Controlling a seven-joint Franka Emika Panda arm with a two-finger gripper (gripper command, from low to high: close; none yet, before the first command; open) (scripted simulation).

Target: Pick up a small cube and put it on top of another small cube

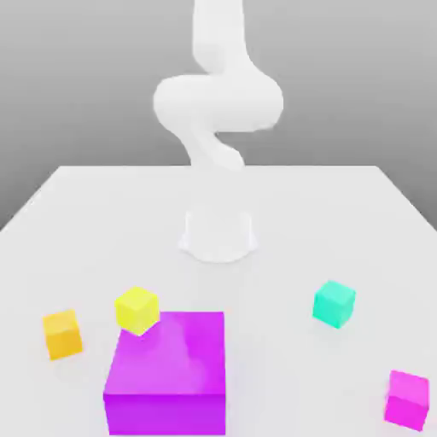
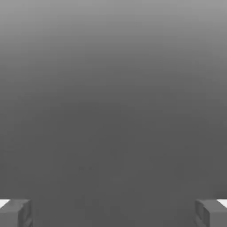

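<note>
- While the arm (image 1: pixel 218 102) stands above its base (image 1: pixel 218 235) in the exterior view, the gripper (image 2: pixel 113 213) has its two fingers spread wide apart, with an open gap between them in the hand view.
- Finger finish: dark grey, with a small white area beside each finger; the background seen between them is a smooth grey gradient.
- Arm: white, with rounded links, rising from the base at the middle of the pale table (image 1: pixel 282 196) and running out of the exterior view at its upper edge.
- Small teal cube (image 1: pixel 334 304): on the table, toward the exterior view's right, well apart from the purple block. It is turned so that a vertical edge faces the camera; its visible faces are plain teal.
- Small pink cube (image 1: pixel 406 399): near the exterior view's lower right corner, nearer the camera than the teal cube and apart from it; plain faces.
- Purple block (image 1: pixel 171 363): far larger than the cubes, left of centre in the exterior view, with plain top and front faces.
- Small yellow cube (image 1: pixel 137 311): seen across the block's far left corner and overlapping its top face; whether the two touch cannot be told.
- Small orange cube (image 1: pixel 62 335): on the table to the exterior view's left of the block, apart from it, slightly rotated; plain faces.
</note>
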